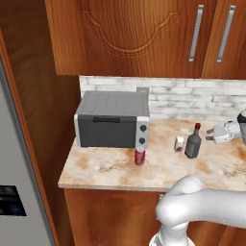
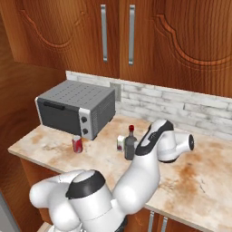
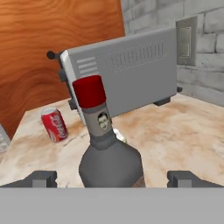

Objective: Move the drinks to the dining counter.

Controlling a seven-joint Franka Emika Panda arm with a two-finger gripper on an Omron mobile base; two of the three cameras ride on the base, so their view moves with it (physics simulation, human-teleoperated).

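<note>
On the marbled counter (image 1: 110, 168), a grey toaster oven (image 1: 113, 119) is parked at the left by the wood side panel. The red can (image 1: 140, 155) is stood just in front of its right corner. Further right, the little white carton (image 1: 179, 143) is set just beside the dark-grey bottle (image 1: 193, 141), red cap up. The gripper (image 1: 210, 134) is held right next to that bottle, fingers spread wide on either side, nothing pinched.

wood cabinets (image 1: 129, 33) | white-tile backsplash (image 1: 192, 98) | marbled counter (image 1: 110, 168) | toaster oven (image 1: 113, 120)
</note>
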